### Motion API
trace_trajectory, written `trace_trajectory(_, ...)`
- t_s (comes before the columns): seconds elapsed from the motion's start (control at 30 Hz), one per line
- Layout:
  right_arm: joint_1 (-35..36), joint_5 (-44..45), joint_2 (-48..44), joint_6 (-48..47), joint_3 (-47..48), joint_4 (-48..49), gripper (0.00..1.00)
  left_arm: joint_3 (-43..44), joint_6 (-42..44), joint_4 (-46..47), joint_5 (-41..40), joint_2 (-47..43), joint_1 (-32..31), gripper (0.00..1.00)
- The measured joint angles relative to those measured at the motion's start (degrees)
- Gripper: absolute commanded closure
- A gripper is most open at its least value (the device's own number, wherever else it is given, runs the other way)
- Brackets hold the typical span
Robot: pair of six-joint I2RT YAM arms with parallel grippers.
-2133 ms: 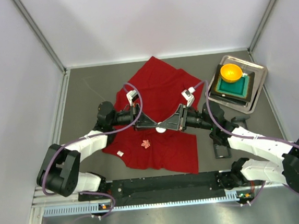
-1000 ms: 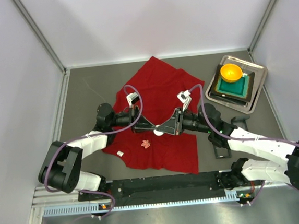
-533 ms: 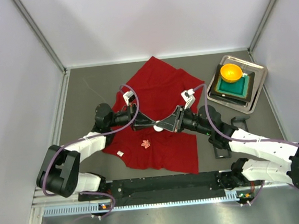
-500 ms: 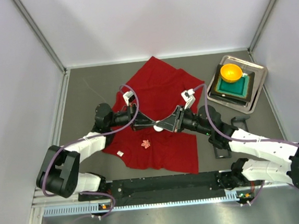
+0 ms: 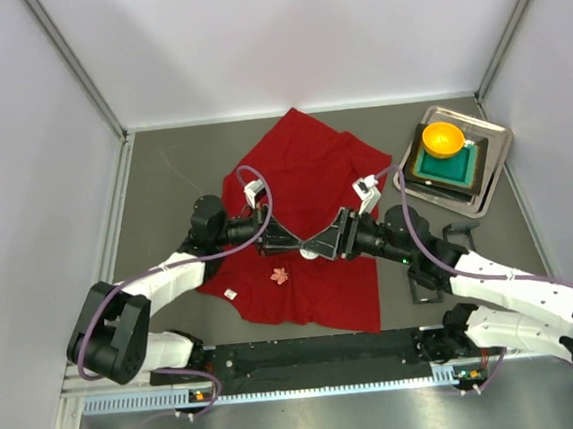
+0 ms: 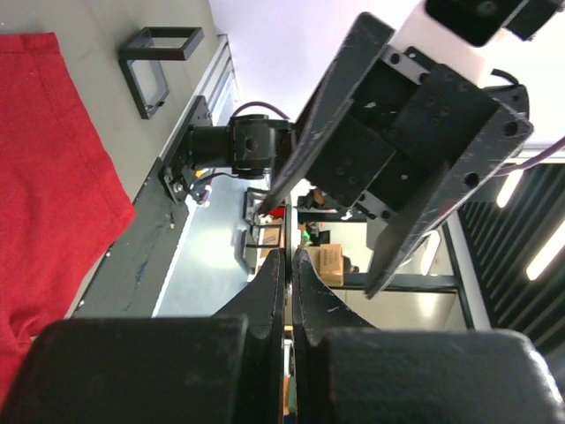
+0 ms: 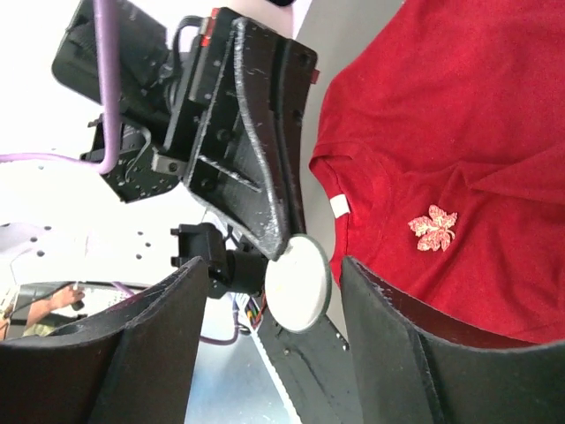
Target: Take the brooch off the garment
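Grey table (image 5: 158,176), white walls (image 5: 301,33). The garment (image 5: 303,173) lies mid-frame, with the brooch (image 5: 280,273) on its lower part, clear of both tools. Left gripper (image 5: 300,246) pinches a white disc (image 7: 297,283) — right gripper (image 5: 318,245) gapes, empty. Both have drifted slightly lower right in the last half second.

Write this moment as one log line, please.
left hand: shut on white disc | right hand: open, facing disc | brooch: lying on red shirt

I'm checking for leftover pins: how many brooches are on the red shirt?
1: the brooch lies on the garment's near half, right of the small white tag. Folds may hide others.
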Motion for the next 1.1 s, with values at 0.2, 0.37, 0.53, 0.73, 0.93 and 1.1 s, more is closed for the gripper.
trace_trajectory(0.2,-1.3,-1.2,-4.7,-2.8,0.4,-5.3,0.33,2.2,7.6,-7.0,0.0,-0.1,-0.4,1.0)
trace_trajectory(0.37,-2.2,0.5,-5.5,-3.5,6.0,-18.4,0.3,9.4,28.6,-25.0,-7.8,-4.0,-2.5,1.0)
trace_trajectory(0.53,-2.6,3.5,-3.9,1.4,13.7,-30.3,0.36,16.5,54.8,-36.5,-24.4,-11.0,-13.2,1.0)
trace_trajectory(0.73,-4.1,8.4,-4.7,15.0,16.3,-37.8,0.45,15.6,77.5,-37.6,-39.4,-19.3,-20.3,1.0)
trace_trajectory(0.93,-4.1,8.6,-0.2,26.4,21.2,-39.8,0.52,15.7,91.8,-39.1,-50.0,-18.1,-25.5,1.0)
trace_trajectory(1.1,-4.1,10.3,0.1,32.5,21.2,-40.9,0.62,15.7,98.3,-39.9,-54.6,-17.6,-28.1,1.0)
